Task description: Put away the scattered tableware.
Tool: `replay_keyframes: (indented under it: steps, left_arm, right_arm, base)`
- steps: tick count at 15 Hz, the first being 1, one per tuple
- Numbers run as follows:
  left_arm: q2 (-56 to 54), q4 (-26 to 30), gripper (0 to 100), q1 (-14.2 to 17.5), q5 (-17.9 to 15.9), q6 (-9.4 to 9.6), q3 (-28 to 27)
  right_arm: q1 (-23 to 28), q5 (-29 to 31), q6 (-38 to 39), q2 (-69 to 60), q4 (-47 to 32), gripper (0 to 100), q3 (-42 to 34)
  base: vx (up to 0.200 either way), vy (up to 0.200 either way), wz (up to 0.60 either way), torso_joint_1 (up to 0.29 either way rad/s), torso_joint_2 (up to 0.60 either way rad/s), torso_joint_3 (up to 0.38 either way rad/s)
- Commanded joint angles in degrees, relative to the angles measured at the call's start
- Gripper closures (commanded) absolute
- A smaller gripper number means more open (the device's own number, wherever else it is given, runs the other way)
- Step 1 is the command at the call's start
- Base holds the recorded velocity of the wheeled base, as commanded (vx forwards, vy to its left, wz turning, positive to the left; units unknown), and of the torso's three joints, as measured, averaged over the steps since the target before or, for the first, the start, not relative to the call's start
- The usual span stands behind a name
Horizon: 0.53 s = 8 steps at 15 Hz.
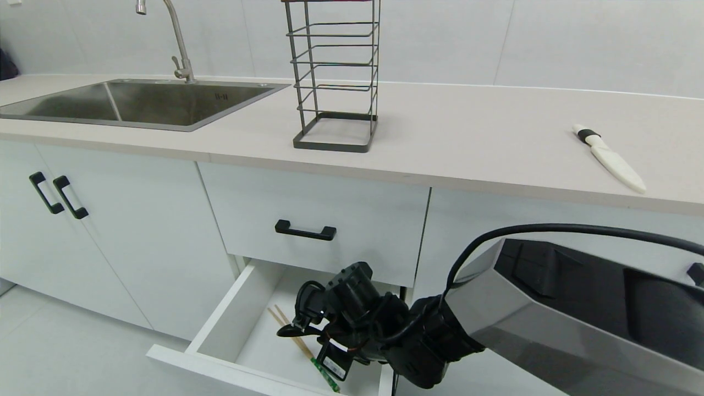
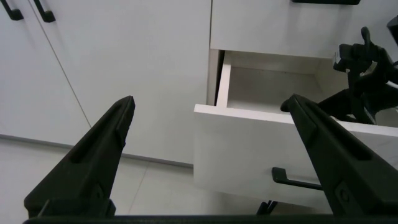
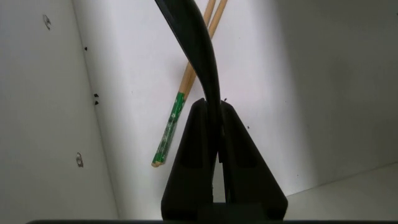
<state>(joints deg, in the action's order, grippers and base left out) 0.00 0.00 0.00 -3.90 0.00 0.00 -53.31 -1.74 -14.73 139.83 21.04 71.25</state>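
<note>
My right gripper (image 1: 314,331) hangs inside the open lower drawer (image 1: 219,322), shut on the handle of a black spoon (image 1: 288,330). In the right wrist view the spoon handle (image 3: 198,46) runs up from between the closed fingers (image 3: 198,134). Under it, on the drawer floor, lies a pair of wooden chopsticks (image 3: 186,87) with green ends (image 1: 324,377). A white knife (image 1: 608,158) with a black band lies on the counter at the right. My left gripper (image 2: 209,103) is open and holds nothing, out in front of the drawer front (image 2: 249,140).
A dark wire rack (image 1: 335,82) stands mid-counter, and a steel sink (image 1: 137,102) with a faucet is at the back left. A closed drawer with a black handle (image 1: 305,231) sits above the open one. Cabinet doors (image 1: 60,195) are on the left.
</note>
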Motion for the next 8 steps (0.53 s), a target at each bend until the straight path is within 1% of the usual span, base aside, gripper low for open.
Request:
replay_keyframes:
  steps: [1,8]
  left_arm:
    - [0.09,0.00,0,0.00,-0.05,0.00,0.00]
    - [0.09,0.00,0,0.00,0.03,0.00,0.00]
  right_arm:
    - [-0.04,-0.01,-0.04,1.59,0.05,100,0.82]
    - [0.14,-0.01,-0.13,3.61,-0.04,100,1.70]
  base:
    - [0.000,0.000,0.00,0.000,0.00,0.000]
    - [0.000,0.000,0.00,0.000,0.00,0.000]
